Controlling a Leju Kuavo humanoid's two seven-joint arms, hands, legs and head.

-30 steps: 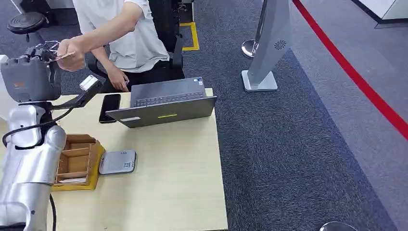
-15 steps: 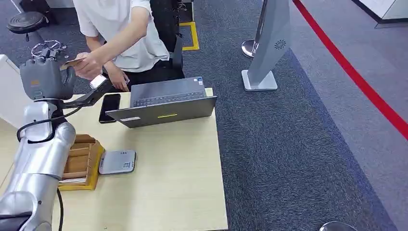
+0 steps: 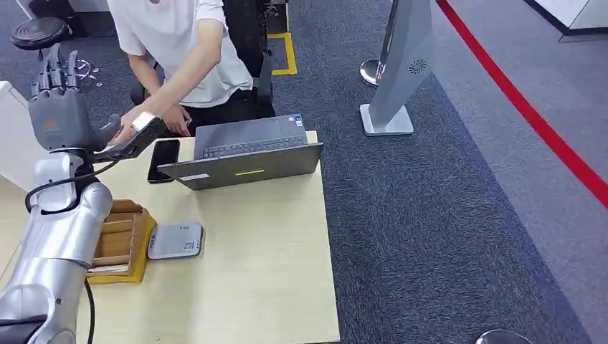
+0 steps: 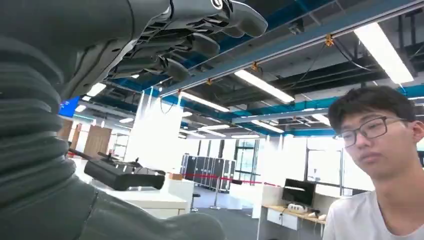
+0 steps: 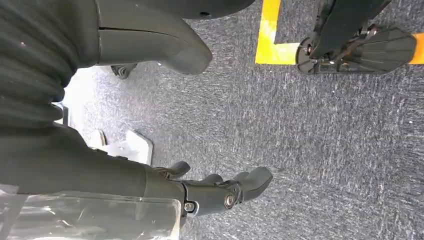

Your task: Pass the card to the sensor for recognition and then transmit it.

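Head view, left robot hand: raised at the far-left corner of the counter, fingers straight up and apart, nothing in it.
Head view, card: I cannot pick it out; the person's hand is just beside the robot's wrist and may have it.
Head view, sensor: flat grey pad near the wooden tray, well apart from the raised hand, in front of the laptop.
Card handling: I'd judge it thin, light, stiff and slick. Pinch one short edge and leave the face free for the sensor.
Left wrist view: shows the palm side, fingers loosely bent and holding nothing; the person is close by.
Right wrist view, right robot hand: hanging over the carpet, fingers apart, empty.
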